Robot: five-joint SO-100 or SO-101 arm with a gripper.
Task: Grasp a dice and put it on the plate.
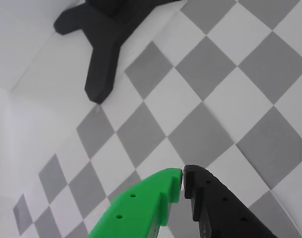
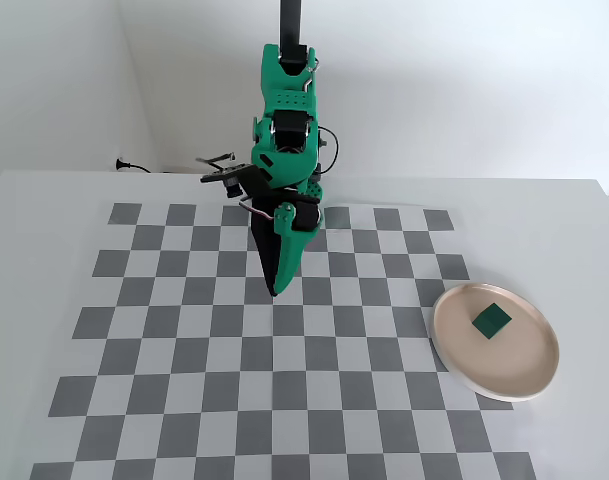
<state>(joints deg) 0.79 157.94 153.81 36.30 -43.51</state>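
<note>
One dice, one plate: that's all we count on the board besides the arm.
Dice [image 2: 491, 320]: small dark green cube, sitting inside the plate, a bit up and left of the plate's middle in the fixed view. Looks flat on its face to us.
Plate [image 2: 462, 372]: round, pale pinkish-beige with a lighter rim, on the right side of the checkerboard [image 2: 184, 350] in the fixed view, partly hanging past the board's right edge.
Gripper [image 2: 275, 290]: pointing down at the board, left of centre, well apart from the plate. In the wrist view [image 1: 183, 177] we see the green finger and the black finger with tips touching, so the jaws are closed with nothing between them.
Arm [image 2: 286, 130]: bright green, standing tall at the back edge of the board in the fixed view, with a few wires showing around the joints.
Black stand [image 1: 103, 44]: a dark forked foot at the top of the wrist view, resting on the white table just off the checker pattern. We can't tell what it belongs to.
Table [image 2: 44, 230]: plain white, white wall behind.
</note>
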